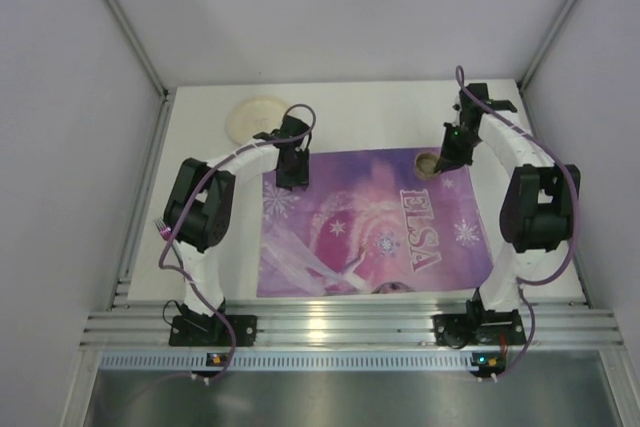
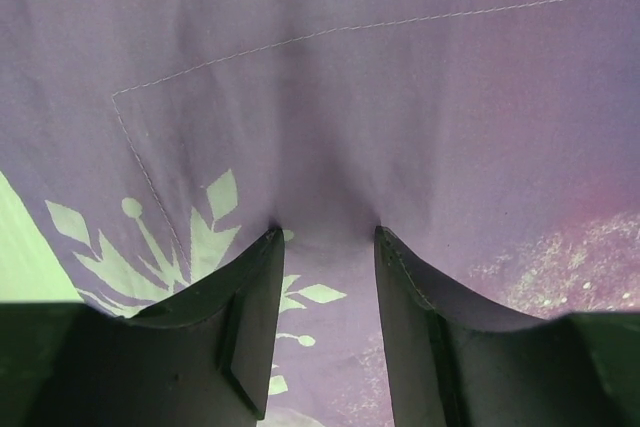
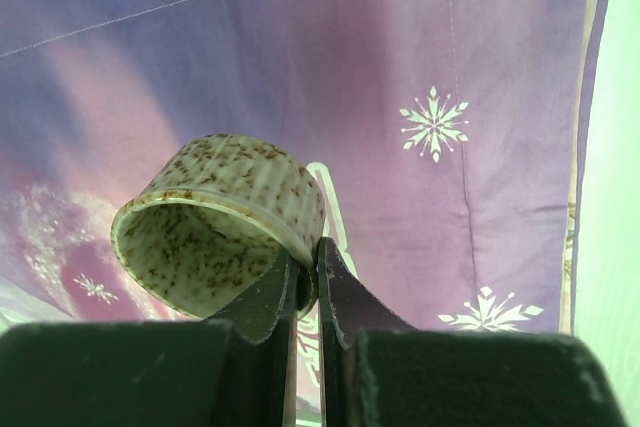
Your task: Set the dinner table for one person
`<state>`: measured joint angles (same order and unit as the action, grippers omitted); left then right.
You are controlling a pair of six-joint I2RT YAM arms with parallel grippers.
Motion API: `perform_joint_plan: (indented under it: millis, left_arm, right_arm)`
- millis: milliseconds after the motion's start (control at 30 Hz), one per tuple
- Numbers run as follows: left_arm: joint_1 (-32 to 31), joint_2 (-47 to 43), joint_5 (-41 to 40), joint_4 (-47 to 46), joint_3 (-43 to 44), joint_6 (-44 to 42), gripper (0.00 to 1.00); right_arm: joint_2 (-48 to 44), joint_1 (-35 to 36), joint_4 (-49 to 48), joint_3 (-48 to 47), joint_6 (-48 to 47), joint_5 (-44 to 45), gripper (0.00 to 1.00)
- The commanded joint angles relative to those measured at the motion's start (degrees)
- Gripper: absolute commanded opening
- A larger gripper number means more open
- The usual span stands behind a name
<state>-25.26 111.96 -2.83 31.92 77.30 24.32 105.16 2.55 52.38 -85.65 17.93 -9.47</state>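
Top external count: one white dinner table [image 1: 370, 117] under everything; one purple placemat [image 1: 370, 227] at centre; one cream plate [image 1: 258, 117] far-left, off the mat; one speckled cup [image 3: 220, 217], tilted, rim pinched by right gripper [image 3: 307, 267]. Left gripper [image 2: 325, 237] parted, tips on mat, empty.

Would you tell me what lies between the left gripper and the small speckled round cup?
Only bare purple ELSA snowflake placemat; the top view shows nothing else between the left gripper and the small speckled round cup.

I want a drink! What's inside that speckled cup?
Nothing shows inside the speckled cup, only its spotty wall. The right pincer hides a little by the rim.
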Motion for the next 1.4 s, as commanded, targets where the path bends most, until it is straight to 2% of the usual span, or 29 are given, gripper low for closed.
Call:
perform_joint_plan:
  millis: [0, 233, 300, 500, 633, 833, 900, 933, 967, 1000, 1033, 1100, 1167, 1200, 1367]
  left_arm:
    - [0.0, 4.8, 0.5, -0.5, 4.4, -2.8, 0.47]
    - [0.2, 4.1, 0.1, 1.1, 6.6, -1.8, 0.47]
    - [0.2, 2.5, -0.4, 1.5, 6.2, -1.4, 0.48]
    - [0.6, -1.5, -1.3, 3.2, 6.0, 0.0, 0.55]
    - [0.6, -3.2, -2.0, 4.8, 6.8, 0.3, 0.6]
    - [1.3, -5.9, -3.5, 7.3, 8.7, 0.2, 0.63]
    - [1.6, -7.3, -4.0, 7.7, 8.7, 0.5, 0.64]
    - [2.2, -7.8, -4.1, 7.9, 8.7, 0.6, 0.64]
    - [2.7, -8.6, -5.0, 8.5, 8.7, 0.7, 0.66]
    - [3.8, -9.1, -5.3, 8.6, 8.7, 0.8, 0.66]
    - [4.6, -9.7, -5.6, 8.6, 8.5, 0.8, 0.67]
    - [6.4, -10.9, -5.9, 8.7, 8.3, 0.9, 0.68]
    - [9.5, -11.5, -6.1, 8.6, 8.8, 0.9, 0.69]
    - [11.9, -11.6, -5.7, 8.5, 9.2, 1.1, 0.7]
    - [20.4, -10.1, -0.4, 4.9, 9.8, 5.8, 0.7]
  right_arm:
    - [0.3, -0.6, 1.5, -4.6, -0.7, 2.6, 0.0]
    - [3.3, -2.1, 2.2, -5.6, -0.2, 9.1, 0.0]
    - [3.8, -4.5, 2.3, -5.4, 0.3, 9.3, 0.0]
    - [7.0, -5.8, 0.9, -6.1, 0.1, 9.0, 0.0]
    - [10.4, -5.7, -0.6, -7.3, 1.2, 5.7, 0.0]
    - [11.2, -5.2, -2.7, -5.1, 2.2, 4.1, 0.0]
    - [10.6, -5.2, -3.1, -3.4, 2.2, 4.2, 0.09]
    - [10.2, -5.2, -3.5, -2.8, 2.2, 4.4, 0.2]
    - [9.8, -5.2, -3.5, -2.0, 2.3, 4.4, 0.47]
    - [8.4, -5.1, -3.6, -1.7, 2.4, 4.4, 0.58]
    - [7.5, -5.0, -3.5, -1.5, 2.5, 4.4, 0.74]
    - [4.3, -4.4, -3.5, -1.2, 2.7, 4.2, 0.82]
    - [2.0, -3.5, -3.2, -1.2, 2.8, 3.9, 0.96]
    - [-0.4, -3.0, -2.7, -1.4, 3.1, 3.8, 0.99]
    - [-7.8, 3.3, -0.2, -1.7, 4.9, 4.1, 1.0]
